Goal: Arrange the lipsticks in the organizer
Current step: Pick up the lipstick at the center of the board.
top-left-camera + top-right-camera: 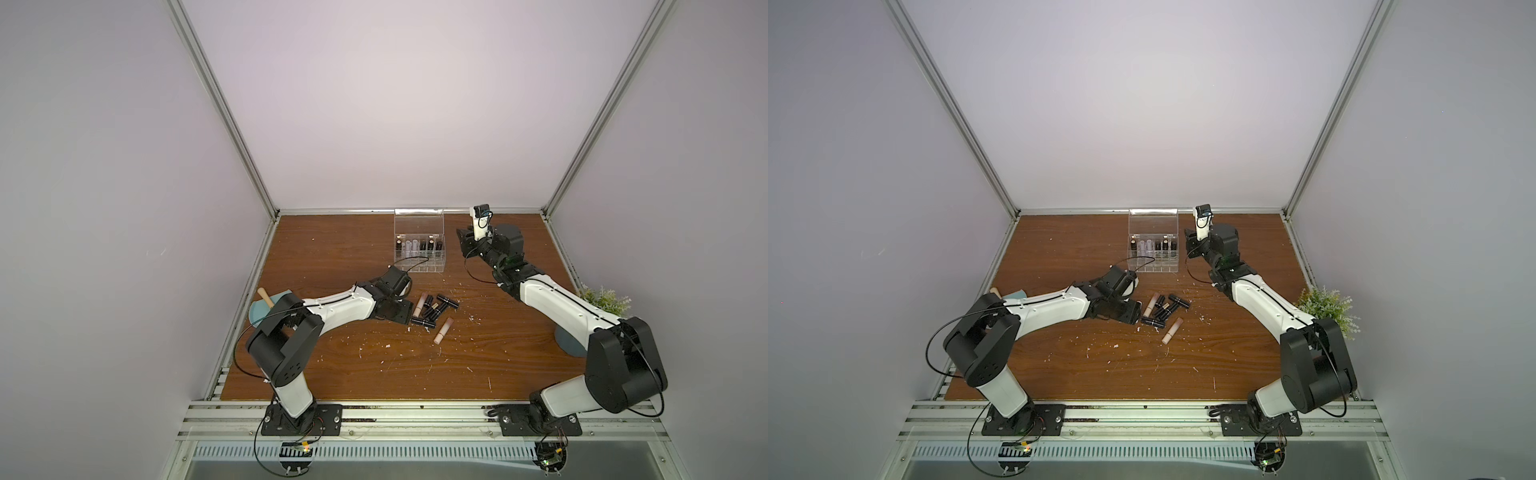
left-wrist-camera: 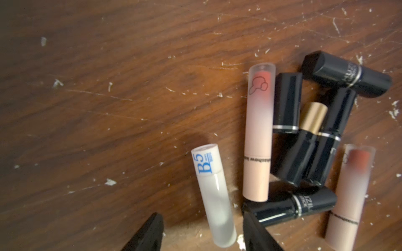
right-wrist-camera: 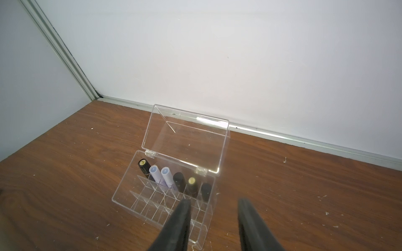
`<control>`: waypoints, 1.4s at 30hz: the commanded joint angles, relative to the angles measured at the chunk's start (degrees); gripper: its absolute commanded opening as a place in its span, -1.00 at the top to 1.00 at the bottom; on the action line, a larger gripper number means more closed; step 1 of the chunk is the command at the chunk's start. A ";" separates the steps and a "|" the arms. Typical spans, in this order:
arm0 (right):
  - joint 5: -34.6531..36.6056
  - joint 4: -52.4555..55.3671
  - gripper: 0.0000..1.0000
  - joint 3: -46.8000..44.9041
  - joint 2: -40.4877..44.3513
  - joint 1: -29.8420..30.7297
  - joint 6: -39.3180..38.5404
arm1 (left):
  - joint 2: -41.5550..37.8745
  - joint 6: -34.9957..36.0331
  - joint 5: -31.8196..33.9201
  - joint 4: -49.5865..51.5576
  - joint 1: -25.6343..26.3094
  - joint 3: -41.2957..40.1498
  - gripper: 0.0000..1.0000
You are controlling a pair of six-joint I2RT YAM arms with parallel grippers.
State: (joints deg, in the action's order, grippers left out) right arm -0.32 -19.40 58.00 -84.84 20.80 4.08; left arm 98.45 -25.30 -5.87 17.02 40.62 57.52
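The organizer (image 1: pixel 419 265) stands near the back of the table (image 1: pixel 332 257) with its lid raised. Six lipsticks (image 3: pixel 179 180) stand upright in its back row: four black, two of them gold-topped, and two lavender (image 3: pixel 166 175). The other rows are bare.

More lipsticks lie loose mid-table in a pile (image 1: pixel 434 309), mostly black, touching and crossing. One pink tube (image 1: pixel 443 331) lies a little apart, nearer the front. In the left wrist view a white tube (image 2: pixel 214 202) lies flat beside another pink tube (image 2: pixel 258 141).

The left gripper (image 2: pixel 201 215) is at the pile's left edge, jaws parted around the white tube with a gap on each side. The right gripper (image 3: pixel 214 201) is near the organizer's right end, jaws apart with nothing between them.
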 commanded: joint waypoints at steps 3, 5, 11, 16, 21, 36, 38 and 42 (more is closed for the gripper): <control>-0.74 -0.64 0.18 1.24 0.12 -0.24 0.75 | 1.82 0.09 1.82 2.96 0.76 1.45 -0.23; -0.76 -0.64 0.18 1.33 0.03 -0.30 0.76 | 2.09 0.17 2.38 3.49 0.73 1.65 -0.22; -0.95 -0.47 0.18 1.42 -0.01 -0.49 0.82 | 2.18 0.56 4.06 4.76 0.69 2.17 -0.13; -0.98 -0.38 0.18 1.42 0.02 -0.49 0.85 | 2.42 1.12 4.45 4.69 0.72 2.32 -0.07; -1.00 -0.21 0.18 1.59 -0.06 -0.54 0.82 | 3.09 1.79 4.68 4.69 0.77 3.34 0.01; -1.05 -0.05 0.18 1.69 0.08 -0.62 0.84 | 4.65 2.10 5.16 4.60 0.73 3.70 0.42; -1.24 0.23 0.18 1.89 0.18 -0.60 0.85 | 4.30 2.10 5.52 4.57 0.76 3.67 0.48; -2.37 1.93 0.18 3.16 0.19 -0.71 1.02 | 3.78 2.27 5.87 4.57 0.72 3.66 0.64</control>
State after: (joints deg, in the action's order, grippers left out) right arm -0.80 -18.02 58.26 -84.86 20.43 4.12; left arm 102.32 -23.44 -1.23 20.34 40.84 61.04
